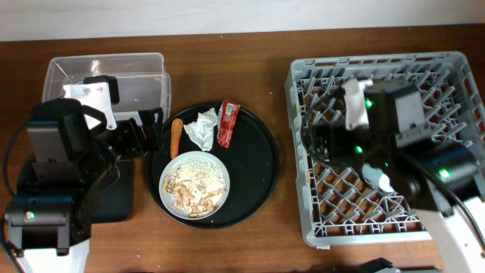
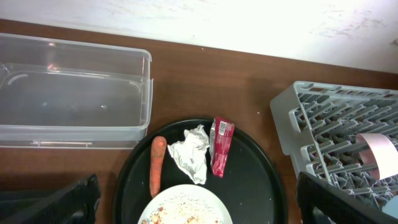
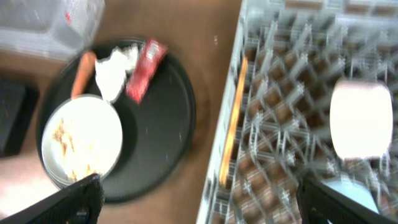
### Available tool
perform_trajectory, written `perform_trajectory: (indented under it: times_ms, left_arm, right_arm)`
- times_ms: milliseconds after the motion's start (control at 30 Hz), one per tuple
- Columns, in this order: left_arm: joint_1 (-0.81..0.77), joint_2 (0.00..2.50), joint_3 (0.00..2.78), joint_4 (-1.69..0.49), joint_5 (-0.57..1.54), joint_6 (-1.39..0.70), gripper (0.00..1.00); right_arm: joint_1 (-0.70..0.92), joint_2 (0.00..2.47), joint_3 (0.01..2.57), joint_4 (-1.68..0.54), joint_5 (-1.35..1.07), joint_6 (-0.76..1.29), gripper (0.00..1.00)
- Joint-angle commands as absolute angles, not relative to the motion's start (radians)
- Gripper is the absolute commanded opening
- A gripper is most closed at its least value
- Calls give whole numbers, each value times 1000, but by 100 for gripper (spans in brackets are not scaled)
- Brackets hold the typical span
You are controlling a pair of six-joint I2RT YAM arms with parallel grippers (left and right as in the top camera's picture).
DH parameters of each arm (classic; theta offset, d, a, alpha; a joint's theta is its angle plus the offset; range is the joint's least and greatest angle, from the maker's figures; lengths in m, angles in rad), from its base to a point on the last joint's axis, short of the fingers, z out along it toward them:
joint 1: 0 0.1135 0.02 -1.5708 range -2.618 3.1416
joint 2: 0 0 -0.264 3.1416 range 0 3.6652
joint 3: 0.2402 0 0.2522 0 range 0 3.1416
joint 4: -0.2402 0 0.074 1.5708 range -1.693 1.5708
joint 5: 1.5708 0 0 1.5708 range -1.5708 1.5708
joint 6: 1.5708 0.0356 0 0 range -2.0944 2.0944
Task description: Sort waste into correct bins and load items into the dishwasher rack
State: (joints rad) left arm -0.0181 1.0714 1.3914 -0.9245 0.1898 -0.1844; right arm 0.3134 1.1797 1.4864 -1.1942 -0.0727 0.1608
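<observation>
On the round black tray (image 1: 258,167) lie the orange carrot (image 1: 176,136), the crumpled white napkin (image 1: 201,129), the red wrapper (image 1: 228,123) and the pale plate (image 1: 195,184) holding rice-like leftovers. My left gripper (image 1: 148,130) is open and empty at the tray's left edge, its fingers wide apart in the left wrist view (image 2: 196,194). My right gripper (image 1: 322,140) is open and empty above the left part of the grey dishwasher rack (image 1: 379,227). In the blurred right wrist view (image 3: 199,199) a white bowl (image 3: 360,118) and a light-blue cup (image 3: 348,193) sit in the rack.
The clear tub (image 1: 106,76) stands empty at the back left. The shallow black tray (image 1: 114,197) lies under my left arm. A wooden chopstick (image 3: 233,118) lies along the rack's left side. Bare wood separates the round tray and the rack.
</observation>
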Motion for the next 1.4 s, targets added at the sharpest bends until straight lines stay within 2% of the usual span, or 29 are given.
perform_trajectory:
  times_ms: [0,267,400,500,667,1033,1367]
  left_arm:
    - [-12,1072,1394,-922,183,-194,99]
    - [-12,1072,1394,-922,183,-194,99]
    - [-12,1072,1394,-922,182,-194,99]
    - [-12,1072,1394,-922,182,-194,99]
    - [-12,1072,1394,-922,182,-194,99]
    - [-12,1072,1394,-922,182,-194,99]
    - [-12,1072,1394,-922,182,-194,99]
  right_arm:
    - [297,1124,1491,-1245,-2,154,98]
    - [271,934,1488,-1237,197,145,98]
    - [246,810,1417,-1119,234,70,98]
    - [181,711,1286,-1010,232,63,98]
    - [75,494,914,-780,217,64,98]
    - [56,71,301,-329,157,64,98]
    - [59,3,6,11,130,64,98]
